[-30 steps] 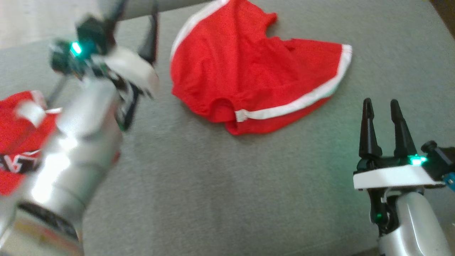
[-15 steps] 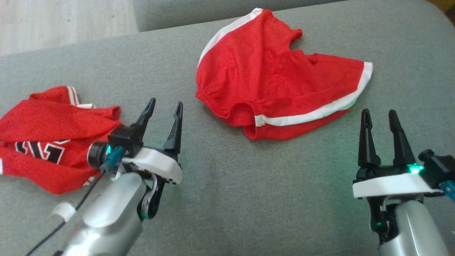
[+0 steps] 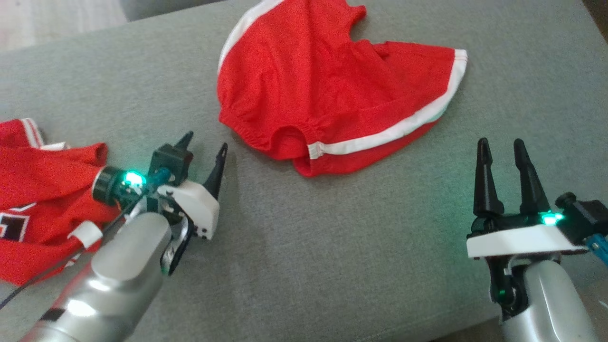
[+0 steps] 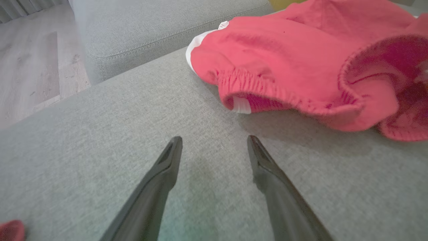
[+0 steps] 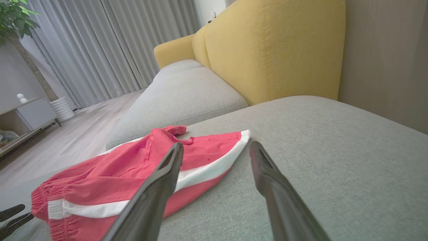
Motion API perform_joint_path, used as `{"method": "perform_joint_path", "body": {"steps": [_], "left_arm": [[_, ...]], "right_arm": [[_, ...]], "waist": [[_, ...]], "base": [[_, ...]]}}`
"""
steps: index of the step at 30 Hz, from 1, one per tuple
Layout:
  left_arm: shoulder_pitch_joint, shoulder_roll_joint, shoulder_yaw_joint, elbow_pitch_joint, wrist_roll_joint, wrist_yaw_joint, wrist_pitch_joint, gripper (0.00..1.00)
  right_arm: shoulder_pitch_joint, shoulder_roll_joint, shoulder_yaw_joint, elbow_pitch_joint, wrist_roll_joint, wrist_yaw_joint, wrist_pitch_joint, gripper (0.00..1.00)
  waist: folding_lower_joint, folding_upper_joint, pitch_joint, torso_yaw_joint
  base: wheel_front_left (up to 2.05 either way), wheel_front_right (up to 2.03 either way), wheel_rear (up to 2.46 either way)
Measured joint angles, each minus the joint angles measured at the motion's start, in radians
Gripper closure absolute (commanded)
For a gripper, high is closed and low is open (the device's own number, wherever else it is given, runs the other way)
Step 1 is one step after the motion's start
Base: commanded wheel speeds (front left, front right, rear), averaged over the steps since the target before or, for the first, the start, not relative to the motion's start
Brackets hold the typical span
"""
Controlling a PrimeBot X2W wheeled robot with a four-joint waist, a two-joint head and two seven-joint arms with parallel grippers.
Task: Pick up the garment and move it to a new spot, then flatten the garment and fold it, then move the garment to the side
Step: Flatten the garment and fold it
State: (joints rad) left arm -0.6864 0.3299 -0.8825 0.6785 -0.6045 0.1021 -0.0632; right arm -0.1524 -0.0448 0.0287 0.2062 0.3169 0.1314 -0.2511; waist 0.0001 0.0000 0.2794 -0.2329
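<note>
Grey sofa cushion (image 3: 304,266) bearing crumpled red shorts (image 3: 313,85). Left gripper (image 3: 204,142) and right gripper (image 3: 501,145) hovering near them, empty, fingers spread. Advice: be pinching elastic waistband (image 4: 254,83) low, lifting it clear.

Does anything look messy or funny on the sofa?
Yes. The red shorts lie rumpled and crooked on the grey cushion, not flat, with the stretchy waistband bunched and gaping open. A red jersey at the left is crumpled too. Nothing looks torn or spilled.
</note>
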Motion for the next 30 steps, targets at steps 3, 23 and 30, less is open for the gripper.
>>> {"method": "perform_joint_path", "body": {"steps": [3, 23, 30], "left_arm": [[-0.019, -0.001, 0.001, 0.015, 0.000, -0.002, -0.010, 0.00], [-0.147, -0.007, 0.000, 0.135, 0.008, -0.061, -0.051, 1.00], [-0.251, 0.053, 0.007, 0.158, 0.024, -0.084, -0.038, 1.00]], "right_arm": [[-0.005, 0.000, 0.002, -0.002, 0.000, 0.000, 0.000, 0.00], [-0.031, 0.000, 0.041, 0.001, 0.037, 0.000, 0.000, 0.00], [-0.034, 0.000, 0.055, 0.006, 0.058, 0.000, 0.000, 0.00]], "waist": [[0.0000, 0.0000, 0.012, -0.012], [-0.0001, 0.0000, 0.063, -0.089], [0.0000, 0.0000, 0.084, -0.131]], "base": [[0.00, 0.00, 0.00], [0.00, 0.00, 0.00], [0.00, 0.00, 0.00]]}}
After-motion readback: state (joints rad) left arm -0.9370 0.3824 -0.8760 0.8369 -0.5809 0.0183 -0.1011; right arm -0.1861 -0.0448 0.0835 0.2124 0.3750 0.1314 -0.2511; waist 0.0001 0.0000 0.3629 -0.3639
